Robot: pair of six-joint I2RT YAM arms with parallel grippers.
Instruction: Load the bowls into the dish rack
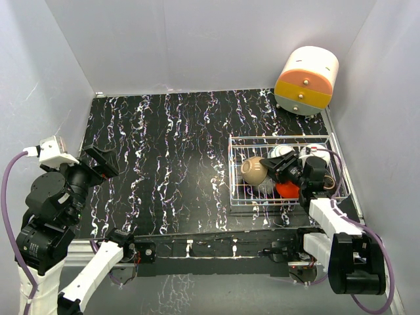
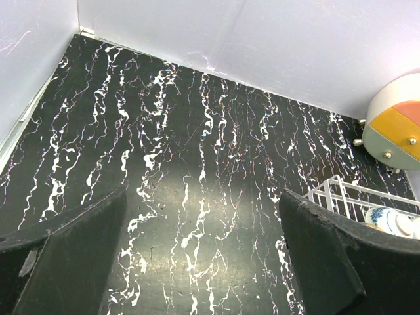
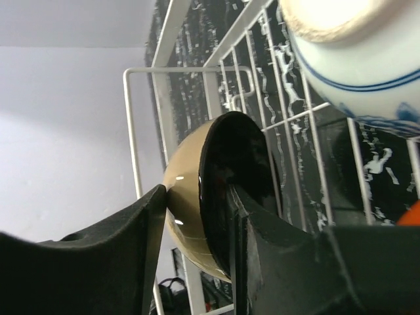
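Note:
The wire dish rack (image 1: 275, 138) stands at the right of the table. My right gripper (image 1: 270, 165) is inside it, opening around the rim of the tan-gold bowl (image 1: 253, 170), which is tipped on its side at the rack's left end. In the right wrist view one finger (image 3: 125, 230) is at the bowl's tan outside (image 3: 184, 197) and the other is inside its dark hollow. The blue-and-white bowl (image 1: 283, 151), the white bowl (image 1: 315, 151) and the red-orange bowl (image 1: 287, 190) lie in the rack. I cannot make out the black bowl. My left gripper (image 1: 100, 161) is open and empty at the far left.
The round cream-and-orange drawer cabinet (image 1: 306, 79) stands at the back right, behind the rack. Grey walls close the table on three sides. In the left wrist view the rack's corner (image 2: 328, 190) and the blue-and-white bowl (image 2: 387, 220) show at the right.

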